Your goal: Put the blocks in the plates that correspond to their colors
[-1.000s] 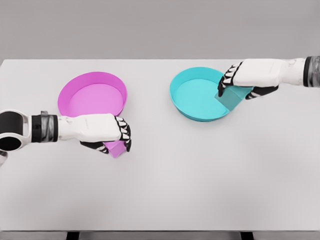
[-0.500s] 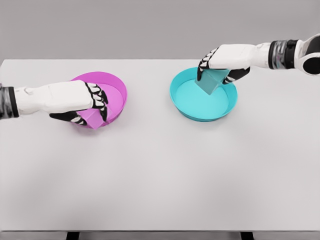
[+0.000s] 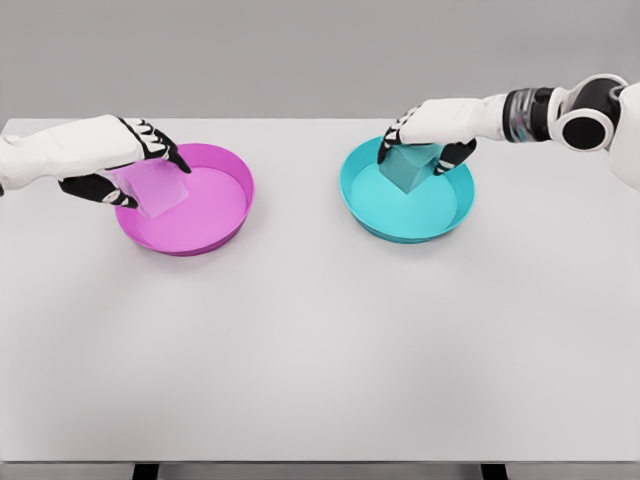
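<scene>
Left hand (image 3: 120, 160): fingers curled around pink block (image 3: 155, 188), held over left part of pink plate (image 3: 215, 215).
Right hand (image 3: 430, 128): fingers closed on teal block (image 3: 405, 168), over far side of teal plate (image 3: 425, 215).

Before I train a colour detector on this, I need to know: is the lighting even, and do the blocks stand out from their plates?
Head view: soft, even light, no glare, faint shadows. The pink block nearly blends into the pink plate; the teal block reads darker than the teal plate. Edges look slightly blurred.
</scene>
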